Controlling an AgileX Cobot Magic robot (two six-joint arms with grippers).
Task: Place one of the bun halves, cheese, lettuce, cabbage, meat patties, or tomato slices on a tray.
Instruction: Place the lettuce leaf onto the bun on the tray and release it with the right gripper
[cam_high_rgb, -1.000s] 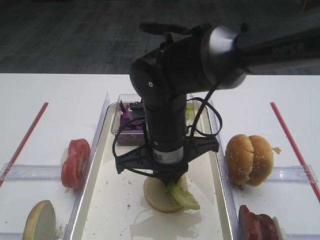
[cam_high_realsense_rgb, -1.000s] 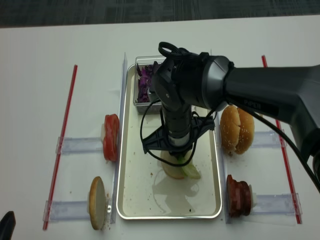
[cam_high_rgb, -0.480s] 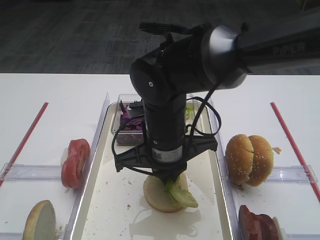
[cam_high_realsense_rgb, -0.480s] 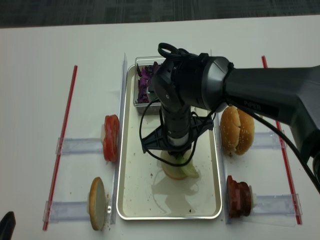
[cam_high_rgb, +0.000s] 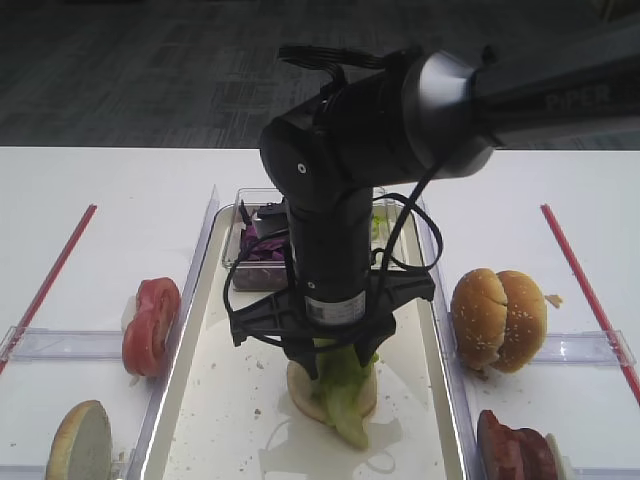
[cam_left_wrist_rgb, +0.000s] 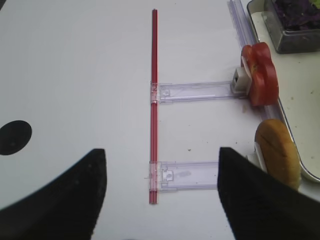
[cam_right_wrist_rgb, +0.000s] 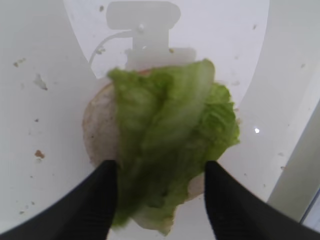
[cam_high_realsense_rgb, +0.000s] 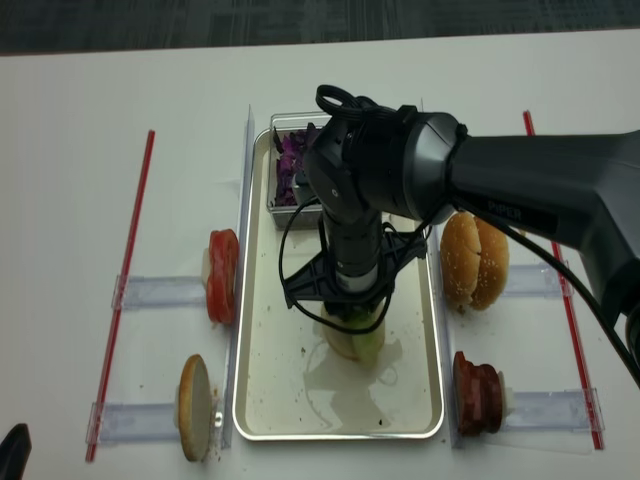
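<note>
Right claw (cam_right_wrist_rgb: 159, 187) above the tray (cam_high_realsense_rgb: 260, 400), pointing straight down over a bun half (cam_right_wrist_rgb: 97, 127) that lies cut face up near the tray's middle. The wrist view shows the two dark fingers (cam_right_wrist_rgb: 95, 200) apart, one on either side of the lettuce (cam_right_wrist_rgb: 167, 145) — the leaf is draped over the bun, covering most of its pale face and overhanging its near edge. Whether the fingers touch the leaf cannot be told; its image is blurred.

In the first high view the lettuce hangs below the claw, down over the bun's front edge and onto the tray. A clear box of cabbage (cam_high_realsense_rgb: 292, 165) sits at the tray's far end, partly hidden by the arm.

Left of the tray, on the white surface (cam_high_realsense_rgb: 70, 200): tomato slices (cam_high_realsense_rgb: 222, 275) standing on edge in a clear holder, and a second bun half (cam_high_realsense_rgb: 194, 405) on edge nearer the camera. Right of the tray: two bun halves (cam_high_realsense_rgb: 475, 260) on edge, side by side, with meat patties (cam_high_realsense_rgb: 475, 392) nearer the camera.

Left claw (cam_left_wrist_rgb: 160, 200) — fingers apart over bare surface, beside a red strip (cam_left_wrist_rgb: 154, 100), holding nothing.
</note>
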